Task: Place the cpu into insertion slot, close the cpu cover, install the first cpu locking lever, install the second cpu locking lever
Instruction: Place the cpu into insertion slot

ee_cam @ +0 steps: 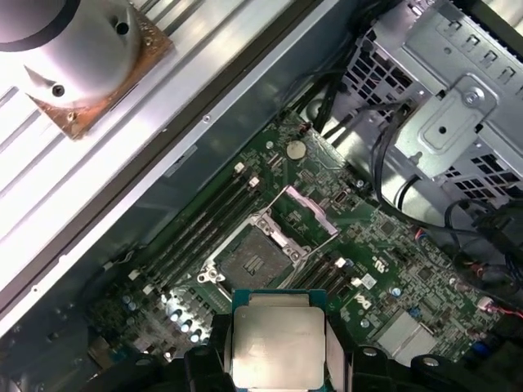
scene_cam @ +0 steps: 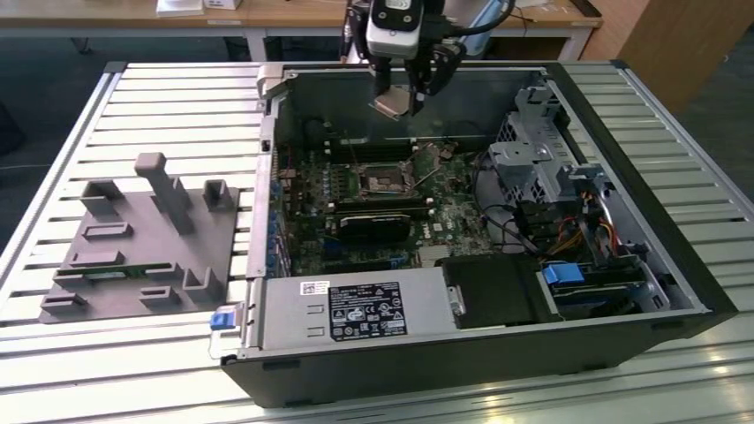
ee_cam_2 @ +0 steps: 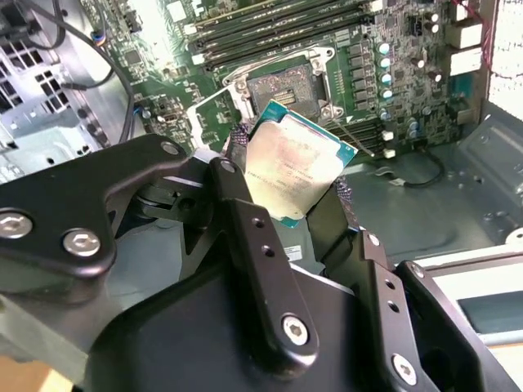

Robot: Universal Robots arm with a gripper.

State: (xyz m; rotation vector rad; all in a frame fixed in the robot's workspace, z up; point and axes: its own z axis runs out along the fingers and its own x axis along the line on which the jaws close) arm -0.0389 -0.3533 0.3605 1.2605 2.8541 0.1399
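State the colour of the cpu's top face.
Pale silver-grey metal, teal-edged; the cpu shows best in the first wrist view.

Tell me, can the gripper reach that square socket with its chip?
Probably yes: the gripper holds the cpu above the open case, and the insertion slot lies uncovered with nothing between.

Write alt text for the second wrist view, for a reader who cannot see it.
The gripper holds the cpu by two opposite edges, tilted, above the green motherboard inside an open computer case. Just beyond the chip lies the insertion slot, its dark middle exposed, with long memory slots past it.
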